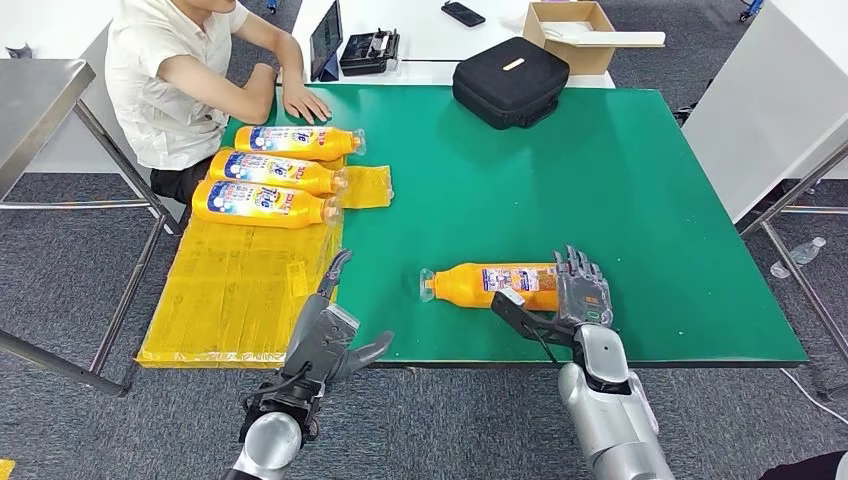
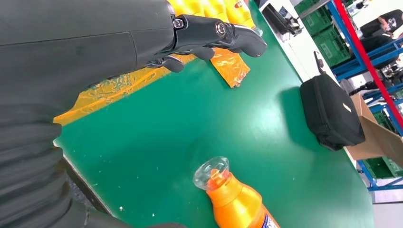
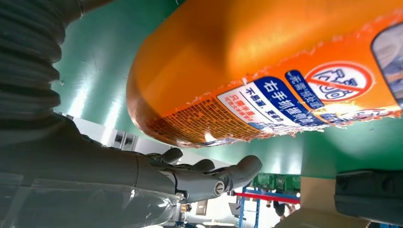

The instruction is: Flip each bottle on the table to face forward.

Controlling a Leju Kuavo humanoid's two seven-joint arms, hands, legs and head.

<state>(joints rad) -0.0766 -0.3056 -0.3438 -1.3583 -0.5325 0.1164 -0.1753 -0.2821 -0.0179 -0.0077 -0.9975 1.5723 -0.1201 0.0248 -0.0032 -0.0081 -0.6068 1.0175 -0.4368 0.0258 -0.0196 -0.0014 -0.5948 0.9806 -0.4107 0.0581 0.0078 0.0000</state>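
An orange bottle [image 1: 488, 284] lies on its side on the green table [image 1: 600, 180], clear cap [image 1: 428, 285] pointing left. My right hand [image 1: 582, 292] is at its base end, fingers stretched over the base and thumb below the body, not clasped. Up close, the bottle's [image 3: 266, 61] printed label sits just off the straight fingers [image 3: 209, 175]. My left hand [image 1: 325, 335] hovers open at the table's front edge, left of the bottle. From its wrist, the hand [image 2: 142, 47] is spread above the table, apart from the bottle [image 2: 237, 204]. Three more orange bottles [image 1: 275, 172] lie in a row at the far left.
A yellow sheet [image 1: 240, 290] covers the table's left strip, with a small yellow piece [image 1: 367, 187] beside it. A person sits at the far left, one hand [image 1: 305, 103] on the table. A black bag [image 1: 510, 80] rests at the back, a cardboard box [image 1: 570, 35] behind it.
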